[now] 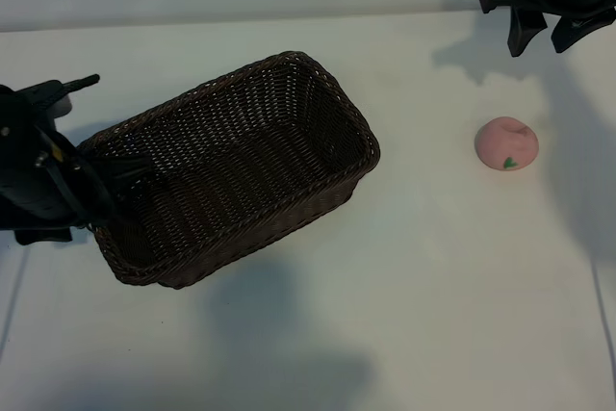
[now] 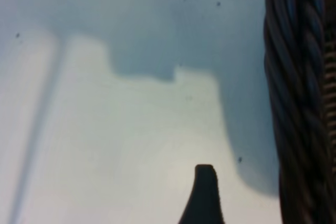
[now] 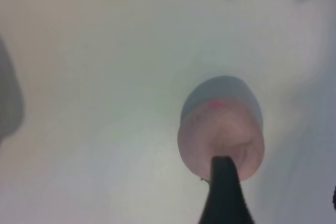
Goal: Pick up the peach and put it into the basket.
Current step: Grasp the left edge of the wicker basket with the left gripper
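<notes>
Peach (image 1: 506,143) on table | basket (image 1: 236,166) apart | left tool (image 1: 101,190) seemingly at rim

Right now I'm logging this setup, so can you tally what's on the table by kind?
Toy fruit: 1, the peach
Baskets: 1, the basket, with nothing seen inside
Total: 2 things on the table

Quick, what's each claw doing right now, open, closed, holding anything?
Left claw: open, at the basket's near end rim, holding nothing.
Right claw: open, empty, hanging above the peach.
</notes>
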Robot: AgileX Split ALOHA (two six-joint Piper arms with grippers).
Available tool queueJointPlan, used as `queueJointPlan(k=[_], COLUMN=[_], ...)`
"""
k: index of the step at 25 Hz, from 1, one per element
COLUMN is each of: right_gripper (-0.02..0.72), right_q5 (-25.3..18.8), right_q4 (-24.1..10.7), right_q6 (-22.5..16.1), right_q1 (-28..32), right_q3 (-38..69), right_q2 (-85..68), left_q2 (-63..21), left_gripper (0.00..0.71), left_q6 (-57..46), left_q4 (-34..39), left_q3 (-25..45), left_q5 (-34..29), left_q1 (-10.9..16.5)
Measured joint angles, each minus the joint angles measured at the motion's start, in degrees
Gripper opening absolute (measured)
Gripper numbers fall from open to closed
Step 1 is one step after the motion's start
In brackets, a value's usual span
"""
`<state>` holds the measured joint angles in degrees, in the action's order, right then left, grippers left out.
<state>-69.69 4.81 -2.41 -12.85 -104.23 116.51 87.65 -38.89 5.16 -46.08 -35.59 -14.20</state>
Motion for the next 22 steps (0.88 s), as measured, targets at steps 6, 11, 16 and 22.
queueJointPlan(k=[6, 11, 16, 22], right_gripper=[0.481, 0.481, 0.481, 0.481], right_q5=[0.0, 0.0, 0.0, 0.0], right_q4=[0.0, 0.0, 0.0, 0.0], right_q6=[0.0, 0.0, 0.0, 0.0], right_q1=[0.0, 0.0, 0.0, 0.0], right_q3=[0.0, 0.0, 0.0, 0.0], right_q2=[0.0, 0.0, 0.0, 0.0], left_q2=[4.6, 6.7, 7.2, 7.4], left_gripper=[0.578, 0.578, 0.578, 0.509], left_q6=[-0.7, -0.7, -0.6, -0.6], left_q4=[-0.8, -2.4, -2.5, -2.8], left_q3=[0.1, 0.1, 0.1, 0.1], left_q5=[4.5, 6.3, 7.1, 7.3], left_q1=[0.3, 0.3, 0.3, 0.4])
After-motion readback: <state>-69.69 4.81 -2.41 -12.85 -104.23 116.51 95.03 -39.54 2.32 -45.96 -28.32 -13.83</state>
